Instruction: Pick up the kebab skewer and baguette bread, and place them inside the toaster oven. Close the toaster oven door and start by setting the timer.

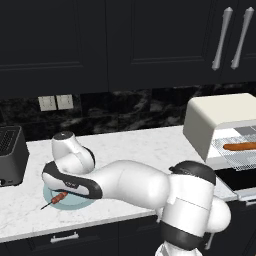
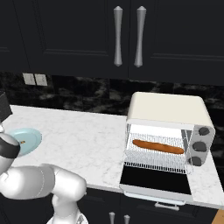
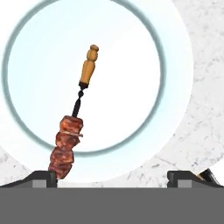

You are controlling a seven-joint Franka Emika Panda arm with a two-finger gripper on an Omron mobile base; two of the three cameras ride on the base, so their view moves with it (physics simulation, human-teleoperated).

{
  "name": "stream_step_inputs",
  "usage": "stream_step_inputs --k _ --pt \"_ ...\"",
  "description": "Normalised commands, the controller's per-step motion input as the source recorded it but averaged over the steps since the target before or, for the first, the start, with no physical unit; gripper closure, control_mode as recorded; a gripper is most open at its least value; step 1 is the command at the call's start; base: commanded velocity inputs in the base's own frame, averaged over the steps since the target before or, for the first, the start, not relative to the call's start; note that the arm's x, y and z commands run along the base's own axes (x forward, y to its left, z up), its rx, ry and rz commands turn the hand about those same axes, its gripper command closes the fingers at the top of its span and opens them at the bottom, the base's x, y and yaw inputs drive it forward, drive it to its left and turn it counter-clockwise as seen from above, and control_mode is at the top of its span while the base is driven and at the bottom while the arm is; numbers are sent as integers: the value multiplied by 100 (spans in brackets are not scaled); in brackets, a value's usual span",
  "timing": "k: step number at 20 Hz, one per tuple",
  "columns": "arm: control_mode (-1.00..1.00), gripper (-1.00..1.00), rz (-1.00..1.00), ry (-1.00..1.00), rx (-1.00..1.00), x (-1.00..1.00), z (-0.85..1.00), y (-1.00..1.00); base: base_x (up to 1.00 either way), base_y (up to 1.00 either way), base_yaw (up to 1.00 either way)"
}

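Baguette bread (image 2: 158,146) already on rack inside toaster oven (image 2: 168,113), toaster oven door (image 2: 156,180) down. Kebab skewer (image 3: 72,127) lies on plate (image 3: 144,52). Gripper (image 3: 113,177) hovers above, jaws wide, empty. Skewer pickup in hand; next: centre over meat, descend, close.

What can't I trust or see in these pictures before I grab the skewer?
- Skewer tip end: cut off at the bottom of the hand view, beside the hand's left fingertip.
- Plate in the left base view: largely covered by the arm.
- Oven: right part cut off by the left base view's edge.
- Oven knobs: markings too small, right base view.
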Motion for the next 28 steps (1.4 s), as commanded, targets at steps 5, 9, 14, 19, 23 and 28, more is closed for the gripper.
stream_step_inputs --k 5,9,14,19,23,28 --pt "-100 -100 0 1 0 36 -10 34 0 0 0" --pt "-100 -100 0 4 0 18 -17 30 0 0 0" --pt "-100 -100 0 2 0 11 -34 24 0 0 0" --pt "-100 -100 0 0 0 14 -38 10 0 0 0" --pt "-100 -100 0 0 0 7 -17 0 0 0 0" --pt "-100 -100 0 0 0 0 -33 0 0 0 0"
